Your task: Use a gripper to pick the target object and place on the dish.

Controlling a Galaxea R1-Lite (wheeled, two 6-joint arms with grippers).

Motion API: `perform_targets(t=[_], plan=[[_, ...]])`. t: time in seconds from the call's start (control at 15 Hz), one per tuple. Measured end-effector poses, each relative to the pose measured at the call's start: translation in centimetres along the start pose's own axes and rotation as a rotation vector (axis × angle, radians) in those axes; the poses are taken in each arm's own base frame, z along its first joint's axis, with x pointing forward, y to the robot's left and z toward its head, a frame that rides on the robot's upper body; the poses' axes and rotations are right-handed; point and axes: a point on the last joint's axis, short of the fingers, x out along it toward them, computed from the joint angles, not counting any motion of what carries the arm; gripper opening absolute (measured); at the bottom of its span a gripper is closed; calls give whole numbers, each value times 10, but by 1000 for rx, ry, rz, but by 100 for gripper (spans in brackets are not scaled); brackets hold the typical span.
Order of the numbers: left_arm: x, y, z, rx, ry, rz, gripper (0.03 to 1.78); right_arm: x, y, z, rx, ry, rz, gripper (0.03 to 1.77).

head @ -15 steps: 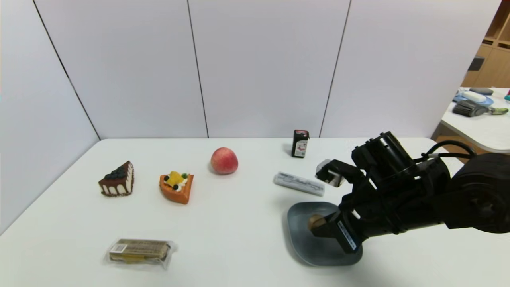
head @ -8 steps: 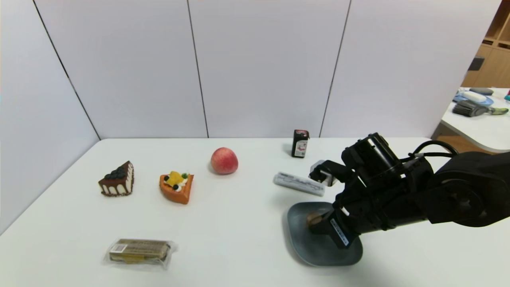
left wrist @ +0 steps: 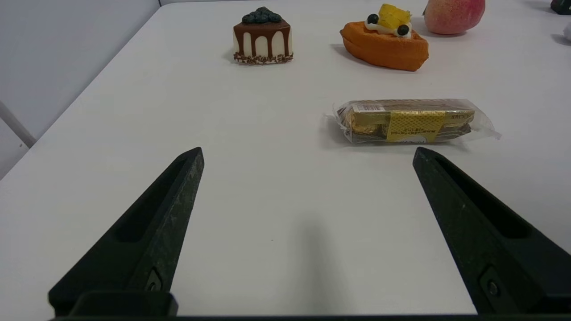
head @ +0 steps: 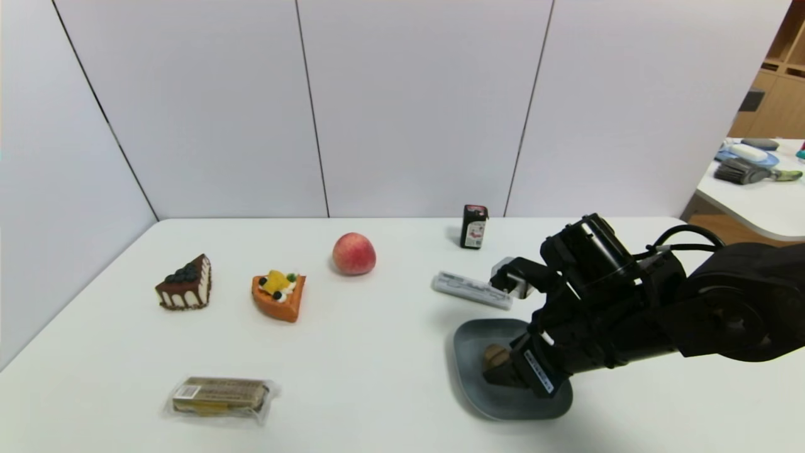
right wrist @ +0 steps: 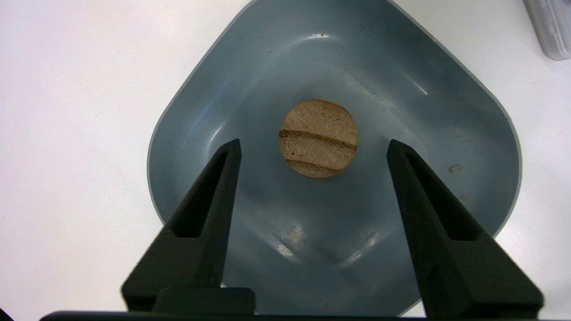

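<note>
Black right tool (right wrist: 312, 149) hangs low over the dish (right wrist: 446, 111), fingers (right wrist: 196, 223) spread apart, nothing gripped; the target object (right wrist: 318, 137), a tan wooden disc with darker stripes, lies flat on the dish floor between the two fingers, touching neither. Dish sits toward the desk's (head: 377, 352) front-right part, near the front edge. Placement looks done, so the step in hand reads as release and retreat: best to lift straight up with the fingers kept wide, no sideways drift, so a fingertip doesn't clip the disc or catch the dish rim and drag it. Just behind the dish lies a grey flat case (head: 471, 290), black carton (head: 473, 226) near the back edge, so back off upward rather than toward the back. Left tool (left wrist: 308, 154) idle near the desk's front-left, fingers wide apart, empty, with a wrapped bar (left wrist: 412, 120) ahead of it. Chocolate cake slice (head: 185, 282), orange tart slice (head: 279, 296), peach (head: 354, 253) well apart, mid-desk to the left.
</note>
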Motion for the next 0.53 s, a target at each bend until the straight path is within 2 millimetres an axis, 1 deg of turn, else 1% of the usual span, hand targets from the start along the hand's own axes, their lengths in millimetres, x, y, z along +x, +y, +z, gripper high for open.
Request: perform_targets(t=[0.13,0.27,0.4,0.53], plan=[[0,0,0,0,0,0,169,-5,1,2,-5,-18,-3,131],[0,0,0,0,0,0,169,-17,2,6,-13,-60,-8,140],[0,0,0,0,0,0,169,-35,4,16,-27,-135,-20,146],[0,0,0,0,0,0,169,-58,5,26,-37,-228,-40,152]])
